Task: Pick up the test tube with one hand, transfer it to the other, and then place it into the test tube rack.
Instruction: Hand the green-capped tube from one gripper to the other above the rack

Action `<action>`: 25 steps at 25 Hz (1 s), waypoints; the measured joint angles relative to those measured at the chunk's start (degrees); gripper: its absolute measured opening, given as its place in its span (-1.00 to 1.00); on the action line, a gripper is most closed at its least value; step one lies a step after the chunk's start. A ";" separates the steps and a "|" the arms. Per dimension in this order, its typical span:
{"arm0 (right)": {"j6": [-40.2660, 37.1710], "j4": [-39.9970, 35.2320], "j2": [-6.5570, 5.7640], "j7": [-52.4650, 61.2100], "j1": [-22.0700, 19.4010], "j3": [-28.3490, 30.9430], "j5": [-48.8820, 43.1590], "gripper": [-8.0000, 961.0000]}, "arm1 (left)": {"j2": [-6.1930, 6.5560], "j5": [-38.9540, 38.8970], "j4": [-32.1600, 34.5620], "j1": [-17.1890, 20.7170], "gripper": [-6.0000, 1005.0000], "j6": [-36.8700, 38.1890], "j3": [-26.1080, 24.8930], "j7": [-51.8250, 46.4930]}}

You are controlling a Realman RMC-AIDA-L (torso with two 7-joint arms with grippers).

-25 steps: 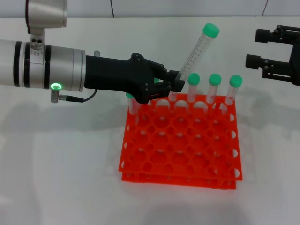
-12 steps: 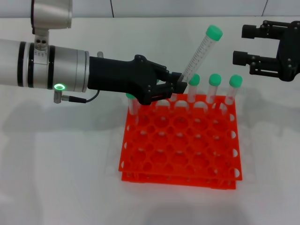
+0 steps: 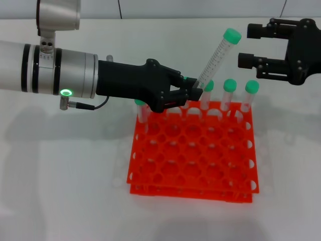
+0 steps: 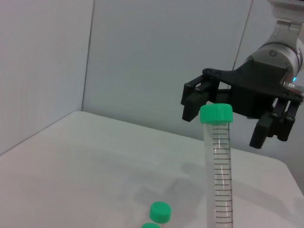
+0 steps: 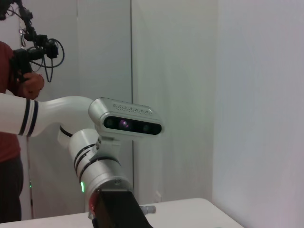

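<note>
The test tube [image 3: 216,57], clear with a green cap, tilts up and to the right above the back row of the orange-red test tube rack [image 3: 193,153]. My left gripper [image 3: 193,91] is shut on its lower end. My right gripper [image 3: 247,46] hovers open at the upper right, its fingers level with the cap and a short gap to its right. In the left wrist view the test tube [image 4: 221,171] stands upright in front of the open right gripper [image 4: 236,110]. The right wrist view does not show the tube.
Several other green-capped tubes [image 3: 230,93] stand in the rack's back row, one [image 3: 141,111] at its back left corner. The white table [image 3: 65,170] lies all around. In the right wrist view I see the left arm [image 5: 97,173], its wrist camera [image 5: 128,121] and a person [image 5: 14,142].
My right gripper has moved left, toward the tube's cap. The left gripper has shifted slightly right with the tube.
</note>
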 joint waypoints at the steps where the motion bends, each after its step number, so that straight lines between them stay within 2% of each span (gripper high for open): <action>1: 0.07 0.06 0.05 -0.02 0.20 -0.11 0.03 0.32 | 0.00 0.00 0.00 -0.02 -0.61 0.01 0.01 0.00; 12: 0.87 0.23 0.27 -0.07 1.50 -2.17 1.00 0.32 | -0.07 -0.33 0.09 -0.17 -0.61 -0.10 0.77 0.00; 25: 1.56 0.26 0.20 0.01 1.61 -1.88 1.03 0.32 | -0.18 -0.45 0.11 0.43 -0.61 0.34 0.77 2.14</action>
